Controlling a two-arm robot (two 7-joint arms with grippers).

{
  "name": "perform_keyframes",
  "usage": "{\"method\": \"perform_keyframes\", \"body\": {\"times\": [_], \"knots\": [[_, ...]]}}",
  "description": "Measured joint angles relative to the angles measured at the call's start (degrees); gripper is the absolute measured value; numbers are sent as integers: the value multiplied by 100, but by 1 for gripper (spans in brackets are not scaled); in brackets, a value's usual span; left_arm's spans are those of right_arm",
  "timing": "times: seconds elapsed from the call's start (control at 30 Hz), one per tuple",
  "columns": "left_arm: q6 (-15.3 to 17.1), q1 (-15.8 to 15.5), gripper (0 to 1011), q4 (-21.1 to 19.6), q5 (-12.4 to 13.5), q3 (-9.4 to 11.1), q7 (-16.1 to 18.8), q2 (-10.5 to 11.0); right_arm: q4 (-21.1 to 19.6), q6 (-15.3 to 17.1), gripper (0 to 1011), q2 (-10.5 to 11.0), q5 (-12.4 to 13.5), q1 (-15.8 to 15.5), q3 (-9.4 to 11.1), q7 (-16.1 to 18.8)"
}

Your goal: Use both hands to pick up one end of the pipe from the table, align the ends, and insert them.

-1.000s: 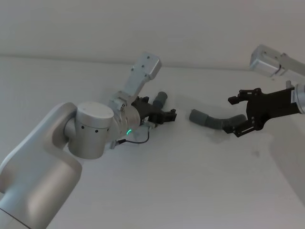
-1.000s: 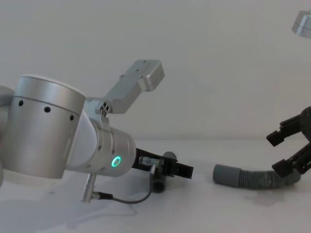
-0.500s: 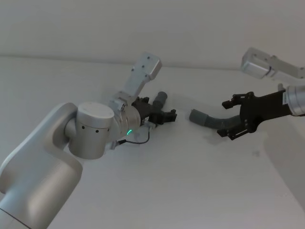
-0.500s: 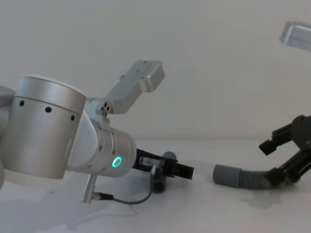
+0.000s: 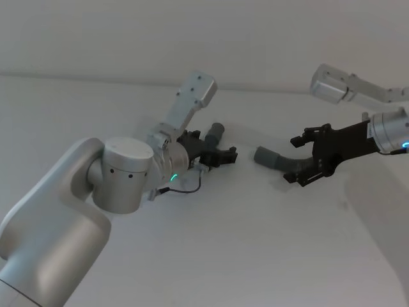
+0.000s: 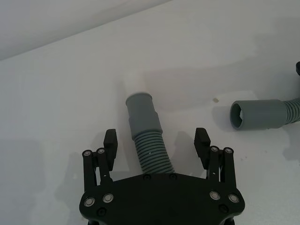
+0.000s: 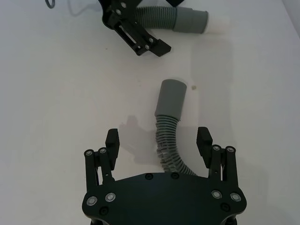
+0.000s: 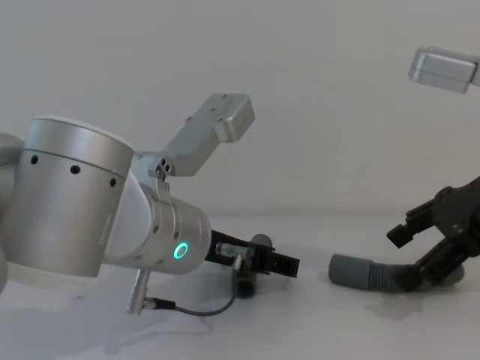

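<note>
The step in hand is the grasp: both pieces lie flat on the table, neither lifted yet. The left gripper is spread wide and straddles the ribbed part of the short hose, its jaws standing either side without touching it. The hose's cuff and whitish tip point away from the palm. The right gripper is likewise spread, set astride the ribs of the long hose just behind its socket, with a gap on both sides. In the head view the 2 ends lie apart. The socket faces toward the left gripper and the tip is aimed off to the far side, so they are not in line.

Next, I judge, each gripper must close on the ribs just behind its cuff — squarely, since ribbed hose may flex or roll under a skewed pinch. Then both need to lift, and the left wrist must swing the tip round to face the socket on 1 axis — only then a push.
</note>
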Motion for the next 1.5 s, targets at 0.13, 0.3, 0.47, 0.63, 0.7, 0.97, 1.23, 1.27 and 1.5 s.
{"method": "perform_keyframes", "body": {"times": [0.13, 0.3, 0.47, 0.63, 0.7, 0.97, 1.23, 1.27, 1.5], "knots": [[2, 0, 1000, 0, 0, 0, 0, 0, 73, 43, 1002, -24, -31, 55, -47, -8], [3, 0, 1000, 1, 0, 1, -1, 0, 177, 70, 1002, -50, -62, 110, -111, -29], [3, 0, 1000, 1, 0, 0, -1, 0, 296, 83, 1002, -82, -93, 150, -177, -54], [3, 0, 1000, 1, 0, 0, -1, 0, 381, 82, 1002, -106, -104, 178, -222, -71], [3, 0, 1000, 1, 0, 0, -1, 0, 417, 81, 1002, -117, -106, 191, -239, -77], [3, 0, 1000, 1, 0, 0, -1, 0, 519, 82, 1002, -154, -69, 219, -268, -88], [2, 0, 1000, 1, 0, 0, -1, 0, 570, 95, 864, -175, -26, 232, -279, -94], [2, 0, 1000, 1, 0, 0, -1, 0, 574, 96, 830, -176, -21, 234, -280, -94], [2, 0, 1000, 1, 0, 1, -1, 0, 601, 104, 629, -186, 0, 240, -286, -98]]}}
